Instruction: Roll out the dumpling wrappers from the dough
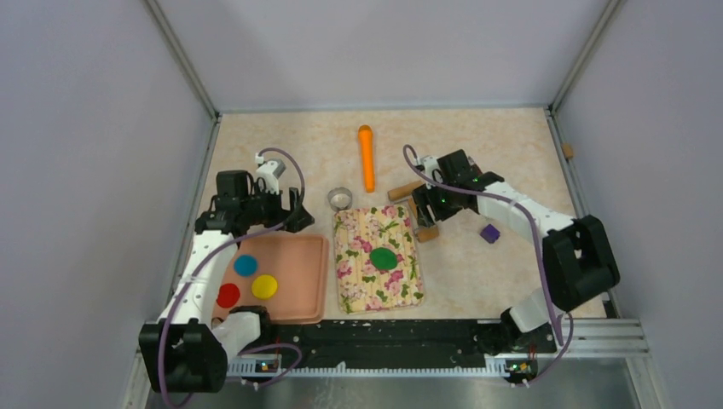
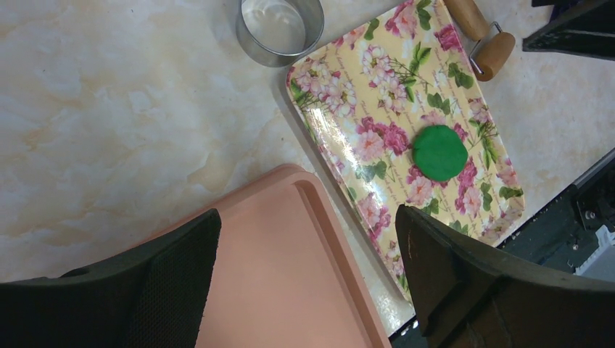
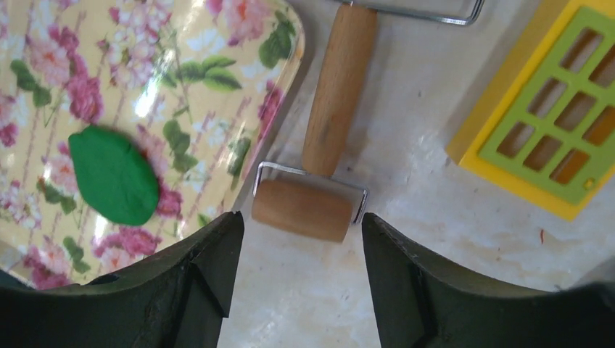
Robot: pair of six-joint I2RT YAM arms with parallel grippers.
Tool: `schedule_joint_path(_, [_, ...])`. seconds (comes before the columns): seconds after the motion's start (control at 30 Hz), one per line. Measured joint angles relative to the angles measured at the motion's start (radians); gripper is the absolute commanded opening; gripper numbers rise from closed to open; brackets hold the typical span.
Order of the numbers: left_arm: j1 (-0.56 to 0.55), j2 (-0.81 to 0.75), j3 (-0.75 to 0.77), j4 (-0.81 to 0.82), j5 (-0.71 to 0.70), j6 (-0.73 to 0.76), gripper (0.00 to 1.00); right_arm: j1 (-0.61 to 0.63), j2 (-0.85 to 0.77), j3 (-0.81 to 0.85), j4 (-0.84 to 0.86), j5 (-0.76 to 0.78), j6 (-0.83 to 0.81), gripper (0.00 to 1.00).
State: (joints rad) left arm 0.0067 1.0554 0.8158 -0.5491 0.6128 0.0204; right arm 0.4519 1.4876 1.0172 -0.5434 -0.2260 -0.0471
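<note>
The dough (image 1: 384, 258) is a flattened dark green oval lying on the floral mat (image 1: 358, 294). It also shows in the left wrist view (image 2: 439, 152) and the right wrist view (image 3: 114, 174). Blue (image 1: 245, 265), yellow (image 1: 264, 286) and red (image 1: 228, 295) wrappers lie on the pink tray (image 1: 298, 281). My left gripper (image 1: 298, 217) is open and empty above the tray's far right corner (image 2: 290, 217). My right gripper (image 1: 424, 217) is open and empty, its fingertips either side of the head of a small wooden roller (image 3: 306, 209) beside the mat's right edge.
A metal ring cutter (image 1: 341, 199) stands just beyond the mat. An orange rolling pin (image 1: 367, 158) lies farther back. A purple block (image 1: 489, 232) sits right of the roller. A yellow and green grid piece (image 3: 558, 116) lies near the roller's handle (image 3: 337, 87).
</note>
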Motion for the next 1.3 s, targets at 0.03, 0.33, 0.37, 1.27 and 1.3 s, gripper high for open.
schedule_joint_path(0.03, [0.000,-0.002,0.000,0.000,0.000,0.000,0.94,0.005,0.032,0.012,0.020,0.007,0.005,0.59])
schedule_joint_path(0.33, [0.003,-0.047,0.006,-0.004,0.005,0.025,0.95,0.007,0.264,0.105,0.146,0.047,-0.039,0.54])
schedule_joint_path(0.37, [0.006,-0.052,0.007,-0.004,0.006,0.027,0.95,0.007,0.272,0.105,0.149,0.049,-0.043,0.54])
schedule_joint_path(1.27, [-0.565,-0.142,0.129,0.198,-0.078,0.627,0.93,0.010,-0.063,0.291,-0.193,-0.211,-0.143,0.00])
schedule_joint_path(1.3, [-0.619,-0.126,0.133,0.227,-0.090,0.690,0.93,0.010,-0.087,0.303,-0.212,-0.239,-0.139,0.00])
